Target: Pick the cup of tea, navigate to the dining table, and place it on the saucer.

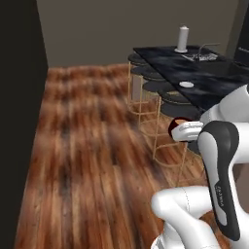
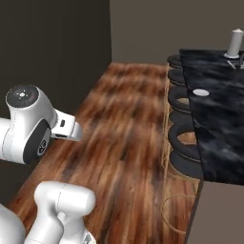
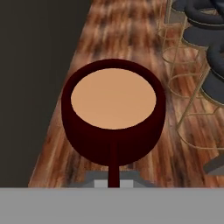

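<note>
The cup of tea (image 3: 113, 118) is a dark maroon round cup full of light brown liquid, hanging in the air above the wooden floor. My gripper (image 3: 113, 183) is shut on the thin handle at the cup's near side. From the left base view, a sliver of the cup (image 1: 174, 127) shows beside my white hand, with the gripper (image 1: 181, 130) holding it short of the stools. The dining table (image 1: 216, 80) is a long black marble top ahead on the right. On it lies the saucer (image 1: 186, 84), a small flat white disc near the stool-side edge; the right base view also shows the saucer (image 2: 200, 92) on the table (image 2: 221, 119).
A row of round black stools (image 1: 163, 90) with gold legs lines the table's near side, also seen as stools (image 2: 183, 126). A white upright cylinder (image 1: 182, 39) and a sink fitting (image 1: 203, 54) stand at the table's far end. A dark wall (image 1: 19, 107) borders the wooden floor (image 1: 87, 160) on the left.
</note>
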You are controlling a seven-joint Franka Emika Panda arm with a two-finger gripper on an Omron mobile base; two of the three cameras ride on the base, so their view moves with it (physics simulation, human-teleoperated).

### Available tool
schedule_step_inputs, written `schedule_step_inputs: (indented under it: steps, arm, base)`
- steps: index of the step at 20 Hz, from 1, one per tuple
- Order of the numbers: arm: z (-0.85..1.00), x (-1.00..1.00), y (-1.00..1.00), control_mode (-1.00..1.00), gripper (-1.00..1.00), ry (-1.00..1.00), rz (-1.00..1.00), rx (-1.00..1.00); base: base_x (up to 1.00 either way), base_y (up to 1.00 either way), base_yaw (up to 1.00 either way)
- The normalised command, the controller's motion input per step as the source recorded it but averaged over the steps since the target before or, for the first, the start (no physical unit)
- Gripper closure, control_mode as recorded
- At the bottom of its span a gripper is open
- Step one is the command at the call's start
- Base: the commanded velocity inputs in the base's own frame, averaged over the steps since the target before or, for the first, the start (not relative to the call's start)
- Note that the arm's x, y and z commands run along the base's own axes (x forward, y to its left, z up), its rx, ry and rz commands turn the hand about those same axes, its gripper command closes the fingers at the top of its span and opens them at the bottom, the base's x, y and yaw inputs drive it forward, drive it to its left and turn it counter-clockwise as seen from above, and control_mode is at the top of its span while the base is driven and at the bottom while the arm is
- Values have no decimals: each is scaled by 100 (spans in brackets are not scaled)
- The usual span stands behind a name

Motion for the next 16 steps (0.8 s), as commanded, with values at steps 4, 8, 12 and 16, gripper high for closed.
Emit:
schedule_step_inputs:
  steps: [4, 8, 12, 16]
  arm:
    - [0, 0, 0, 100, 100, 0, 0, 0]
    - [0, 0, 0, 100, 100, 0, 0, 0]
    - [0, 0, 0, 100, 100, 0, 0, 0]
    - [0, 0, 0, 100, 100, 0, 0, 0]
  base:
    - [100, 99, -40]
    - [100, 84, -42]
    - [100, 65, -46]
    - [100, 30, -46]
